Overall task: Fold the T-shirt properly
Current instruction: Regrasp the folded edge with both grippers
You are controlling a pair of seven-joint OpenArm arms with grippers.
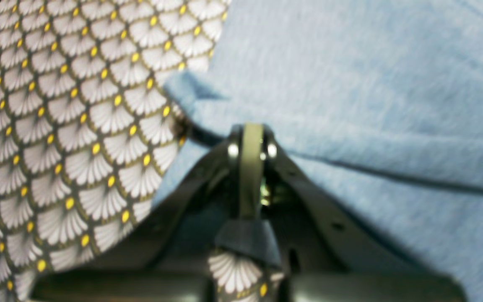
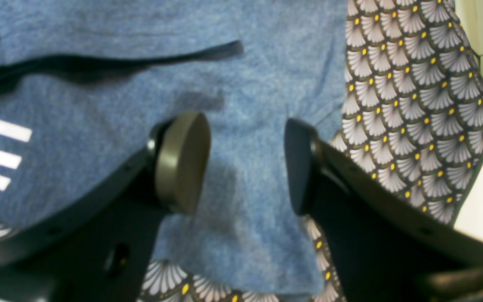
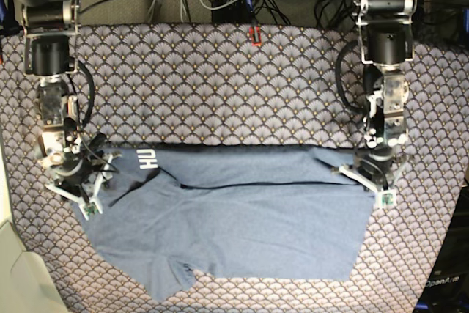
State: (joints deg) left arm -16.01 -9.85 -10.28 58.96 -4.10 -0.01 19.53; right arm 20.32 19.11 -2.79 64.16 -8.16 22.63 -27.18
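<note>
The T-shirt (image 3: 234, 218) lay half-folded on the fan-patterned table covering (image 3: 220, 86), its long axis running left to right between the arms. The left gripper (image 1: 250, 142) pinched its right folded edge, while the right gripper (image 2: 245, 163) hung spread apart over the left end.

T-shirt (image 3: 234, 221) on table covering (image 3: 220, 78), between grippers.

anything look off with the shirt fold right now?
Yes. The T-shirt lies skewed: its near edge slants, a sleeve pokes out at the near left in the base view, and a crease crosses the middle. The left gripper pinches its corner; the right gripper is open.
</note>
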